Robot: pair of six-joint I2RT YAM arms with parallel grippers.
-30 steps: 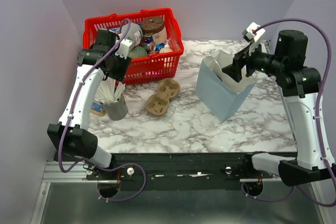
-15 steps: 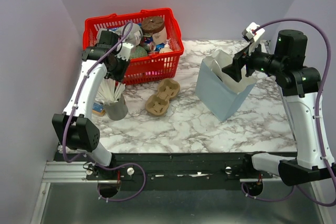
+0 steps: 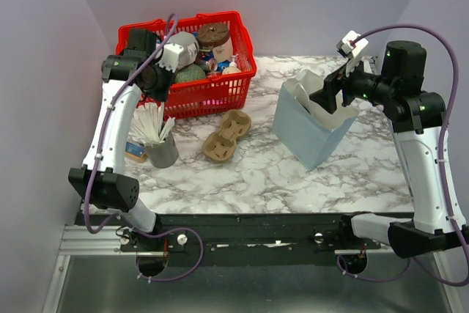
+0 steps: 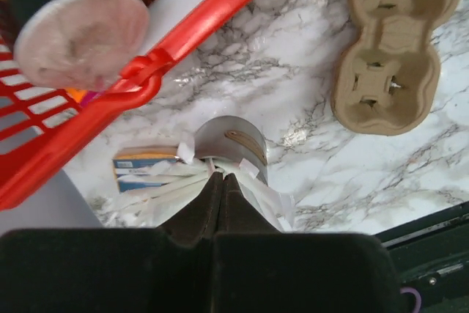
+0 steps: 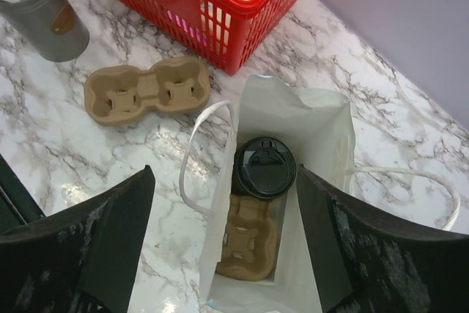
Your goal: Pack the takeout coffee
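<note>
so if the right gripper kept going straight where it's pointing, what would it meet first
Most likely the black-lidded takeout coffee standing in the bag. The open right gripper hangs over the bag's mouth, though depth is unclear.

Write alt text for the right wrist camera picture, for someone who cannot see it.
A takeout coffee with a black lid stands in a cardboard carrier inside an open white paper bag on a marble table, seen from above between the open black fingers of the right gripper. A second carrier, a red basket and a grey metal cup lie beyond.
</note>
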